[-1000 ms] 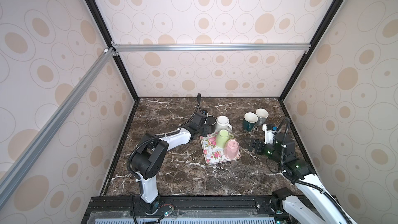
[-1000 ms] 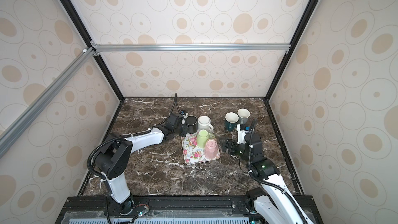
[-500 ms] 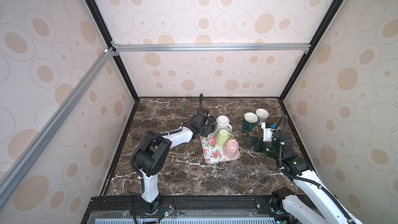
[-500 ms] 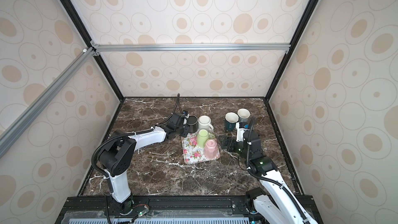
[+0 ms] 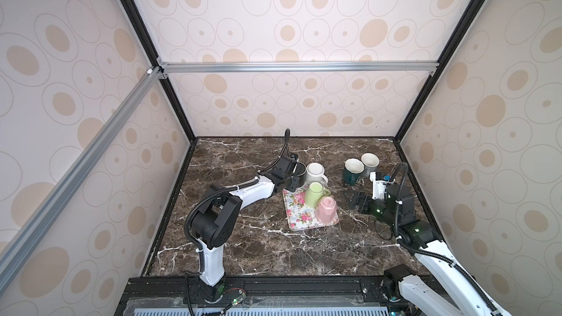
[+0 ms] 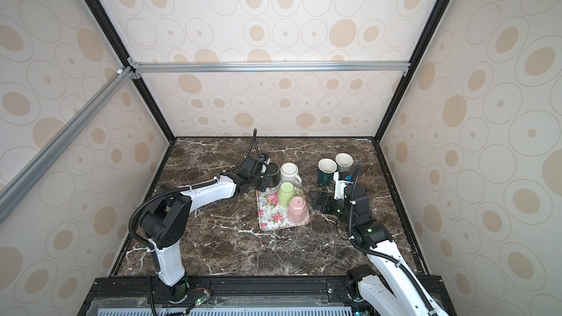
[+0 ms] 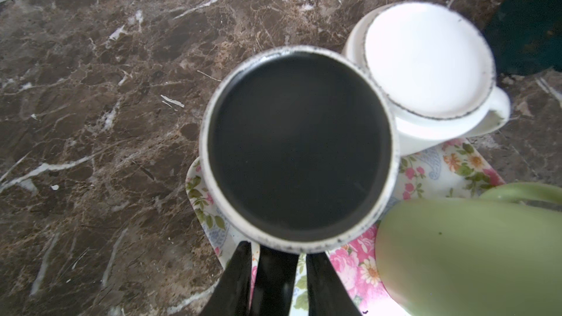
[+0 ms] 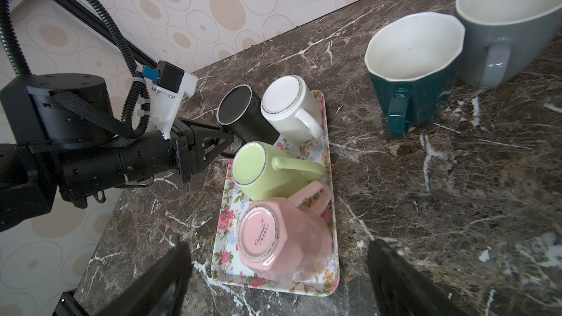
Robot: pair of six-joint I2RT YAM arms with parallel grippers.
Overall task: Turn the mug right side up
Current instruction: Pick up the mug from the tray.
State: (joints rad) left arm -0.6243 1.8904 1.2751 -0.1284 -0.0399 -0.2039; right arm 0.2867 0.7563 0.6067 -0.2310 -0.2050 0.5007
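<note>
Nearest on the worktop (image 5: 258, 253), the right gripper (image 5: 359, 203) hung spread wide and empty just off the right edge of the floral tray (image 5: 299, 223). On the tray, all base-up, stood the pink mug (image 5: 326, 212) at the near end, then the green mug (image 5: 314, 194), then the white mug (image 5: 314, 171). The black mug (image 7: 299, 150), the one to be turned, stood inverted at the tray's far left corner, tight against the white one. The left gripper (image 7: 278, 253) straddled its handle (image 7: 275, 272) with slivers of tray showing on either side, so it was not yet pinching. Glazed ceramic like this is probably rigid, fairly heavy, slick and liable to chip. The handle looks like the best hold, though the body may swing from it. Farther right, the teal mug (image 5: 352, 170) and grey mug (image 5: 370, 161) stood upright.
</note>
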